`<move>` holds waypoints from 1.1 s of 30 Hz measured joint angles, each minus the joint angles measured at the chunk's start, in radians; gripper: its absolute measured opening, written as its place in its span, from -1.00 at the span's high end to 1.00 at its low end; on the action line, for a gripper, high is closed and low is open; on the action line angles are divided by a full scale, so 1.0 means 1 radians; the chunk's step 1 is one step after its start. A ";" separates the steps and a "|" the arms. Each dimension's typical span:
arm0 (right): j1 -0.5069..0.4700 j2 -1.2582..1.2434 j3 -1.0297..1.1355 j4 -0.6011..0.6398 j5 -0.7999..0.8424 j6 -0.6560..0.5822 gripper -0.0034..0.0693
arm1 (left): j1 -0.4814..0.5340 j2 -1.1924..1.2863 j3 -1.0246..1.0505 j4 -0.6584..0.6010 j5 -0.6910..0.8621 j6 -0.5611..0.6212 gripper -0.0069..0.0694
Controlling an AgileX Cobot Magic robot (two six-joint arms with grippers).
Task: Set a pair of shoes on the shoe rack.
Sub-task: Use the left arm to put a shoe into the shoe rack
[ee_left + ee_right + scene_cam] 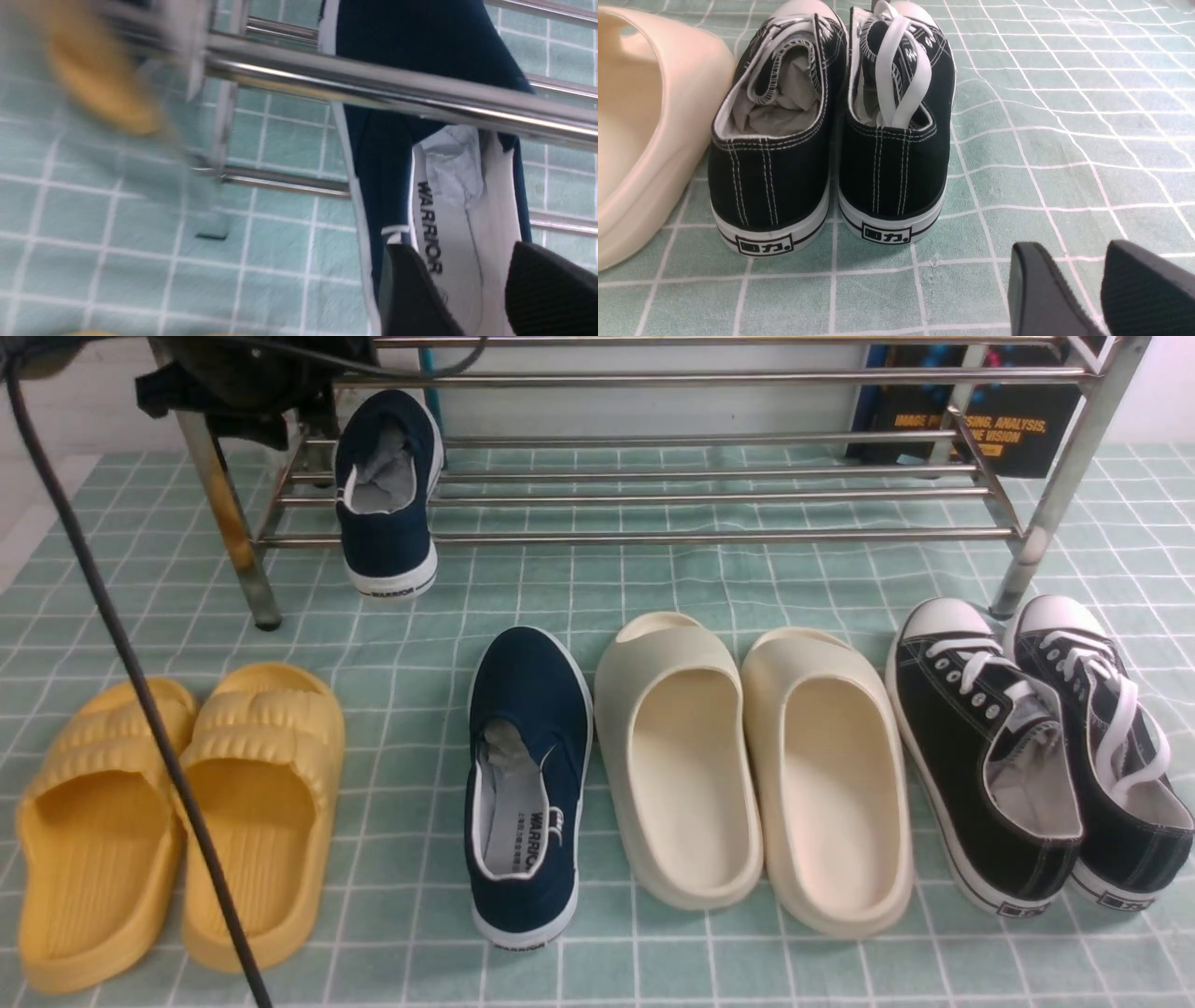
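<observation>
Now one navy shoe [387,495] rests on the shoe rack [709,534], our left tool [467,266] narrowly parted over its insole; its mate [527,784] lies on the desk [420,616]; our right tool [1083,266] is narrow, empty.

Left arm [247,378] is extended forward; left gripper [483,284] has jaws parted, holding nothing. Right gripper [1085,280] has jaws slightly parted, holding nothing.

Front view down toward shoe rack [709,535]; left wrist close over racked navy shoe [411,46], right wrist behind black sneakers [887,172].
</observation>
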 joint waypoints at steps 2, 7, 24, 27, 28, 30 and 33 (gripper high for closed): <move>0.000 0.000 0.000 0.000 0.000 0.000 0.23 | 0.000 -0.016 -0.001 0.000 0.024 0.003 0.08; 0.000 0.000 0.000 0.000 0.000 0.000 0.23 | -0.023 -0.089 0.029 0.017 0.190 0.063 0.50; 0.000 0.000 0.000 0.000 0.000 0.000 0.23 | -0.130 0.013 0.426 -0.007 -0.155 0.038 0.85; 0.000 0.000 0.000 0.000 0.000 0.000 0.23 | -0.130 0.027 0.391 0.018 -0.164 0.024 0.85; 0.000 0.000 0.000 0.000 0.000 0.000 0.23 | -0.128 0.033 0.361 0.042 -0.164 0.006 0.85; 0.000 0.000 0.000 0.000 0.000 0.000 0.23 | -0.121 0.042 0.319 0.057 -0.141 -0.026 0.85; 0.000 0.000 0.000 0.000 0.000 0.000 0.23 | -0.106 0.058 0.274 0.068 -0.123 -0.041 0.85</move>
